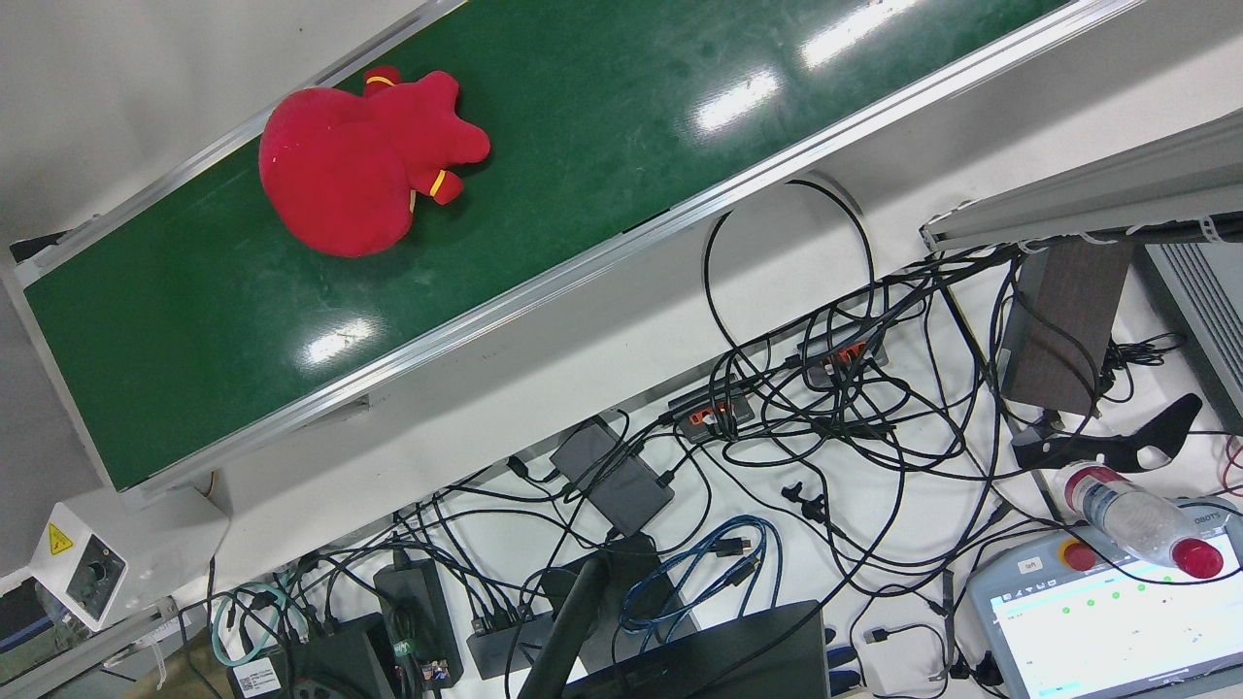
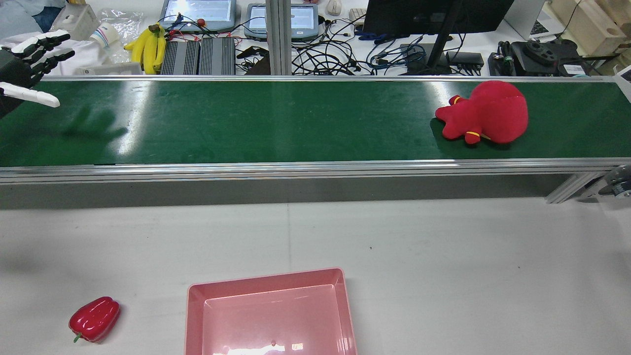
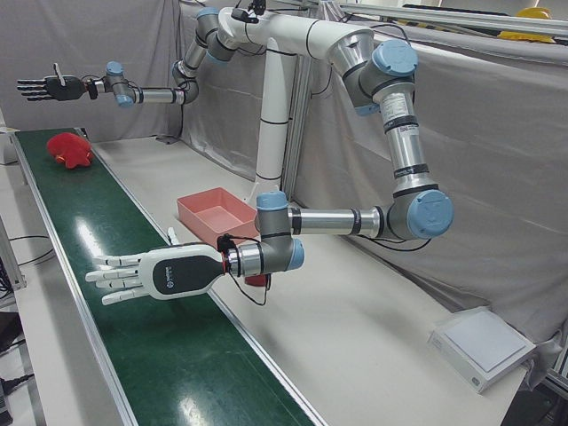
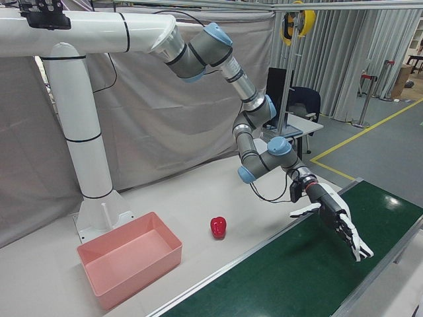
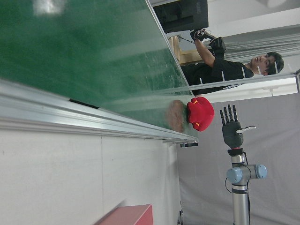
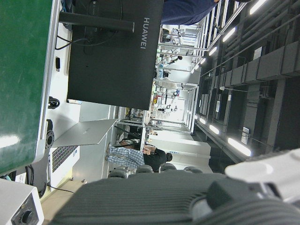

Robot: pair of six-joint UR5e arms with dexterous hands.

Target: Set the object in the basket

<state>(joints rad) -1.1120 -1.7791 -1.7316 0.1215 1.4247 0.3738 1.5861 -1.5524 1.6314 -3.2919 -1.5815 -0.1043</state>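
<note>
Currently pre-grasp: your right hand point(image 3: 46, 87) hovers, fingers spread and empty, not yet above the red plush toy point(image 2: 485, 113); move over it, lower and close around it.

A red plush toy point(image 2: 485, 114) with yellow bands lies on its side on the green belt point(image 2: 256, 123), near its right end; the pink basket point(image 2: 271, 315) sits empty on the table, well apart.
</note>
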